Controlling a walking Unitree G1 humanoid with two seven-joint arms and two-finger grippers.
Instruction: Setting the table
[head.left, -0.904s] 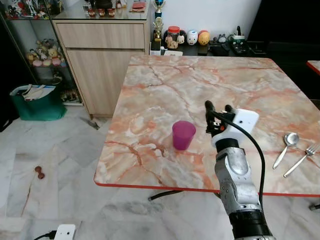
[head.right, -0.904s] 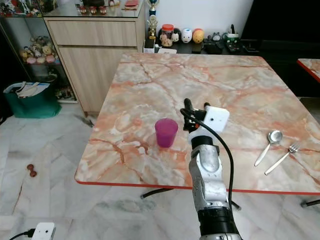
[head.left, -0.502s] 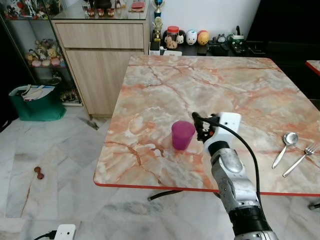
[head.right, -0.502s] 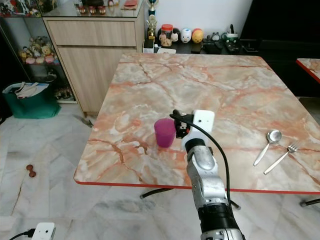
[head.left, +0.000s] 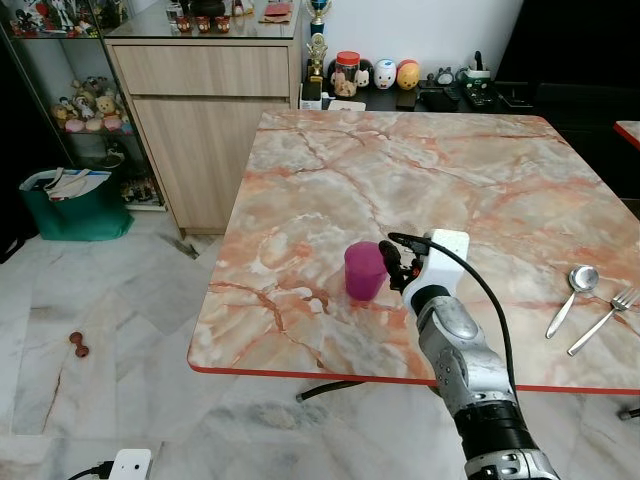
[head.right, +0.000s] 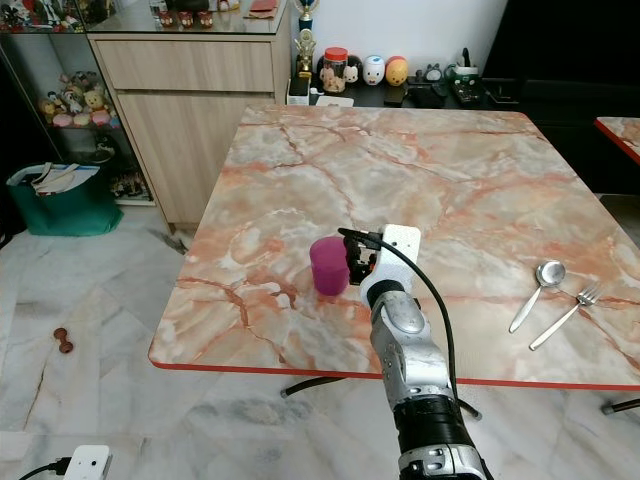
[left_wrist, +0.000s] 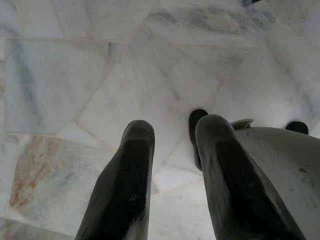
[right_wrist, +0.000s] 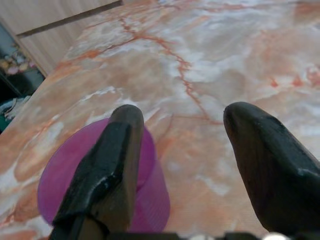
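Observation:
A translucent purple cup stands upright on the pink marble table, near its front left. My right gripper is open and level with the cup, right against its right side. In the right wrist view one finger overlaps the cup and the other finger is out over bare marble, so the cup is not between them. A spoon and a fork lie at the table's right edge. My left gripper hangs open over the marble floor.
A wooden cabinet stands behind the table's left corner, with a green bag beside a shelf of figurines. Jars and toys sit on a low shelf behind the table. A white device is part of my left gripper.
My right gripper has come down beside the cup. The cup has not moved.

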